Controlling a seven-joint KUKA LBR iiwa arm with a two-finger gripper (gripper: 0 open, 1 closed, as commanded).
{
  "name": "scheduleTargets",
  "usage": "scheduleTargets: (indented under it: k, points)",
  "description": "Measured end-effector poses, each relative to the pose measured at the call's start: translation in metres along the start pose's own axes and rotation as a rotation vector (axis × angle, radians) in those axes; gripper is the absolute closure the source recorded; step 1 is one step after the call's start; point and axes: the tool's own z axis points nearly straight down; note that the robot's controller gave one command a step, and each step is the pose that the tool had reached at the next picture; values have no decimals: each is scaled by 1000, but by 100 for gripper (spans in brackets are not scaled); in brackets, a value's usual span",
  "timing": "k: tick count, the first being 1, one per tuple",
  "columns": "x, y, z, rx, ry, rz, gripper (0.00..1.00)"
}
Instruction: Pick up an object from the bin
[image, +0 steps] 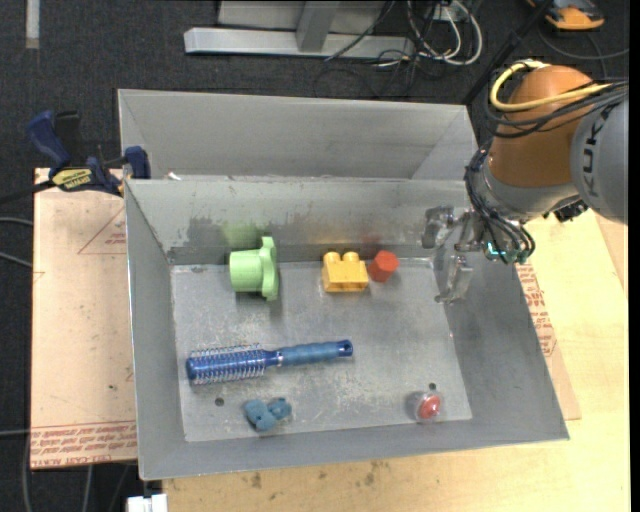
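My gripper (452, 264) hangs by the bin's right wall, above the floor at the back right, with nothing visible in it. Nearest to it, a short way to its left, lies a small orange-red ball (384, 264). A yellow toy brick (345, 271) with two studs sits just left of the ball, close to the back wall. A small clear ball with a red core (429, 406) rests near the front right corner, well below the gripper.
A light green flanged spool (253, 268) stands at the back left. A blue hairbrush (265, 360) lies across the middle left, and a small blue crumpled thing (266, 413) lies near the front edge. Bare floor lies between brick and brush.
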Motion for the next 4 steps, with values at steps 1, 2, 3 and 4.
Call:
scheduleTargets:
  k: [1,2,3,4]
  points:
    - [22,60,55,-3,0,-88,0]
    - [66,123,97,-4,1,-94,0]
    - [96,163,79,-2,-3,-122,0]
    - [94,160,80,0,-5,-118,100]
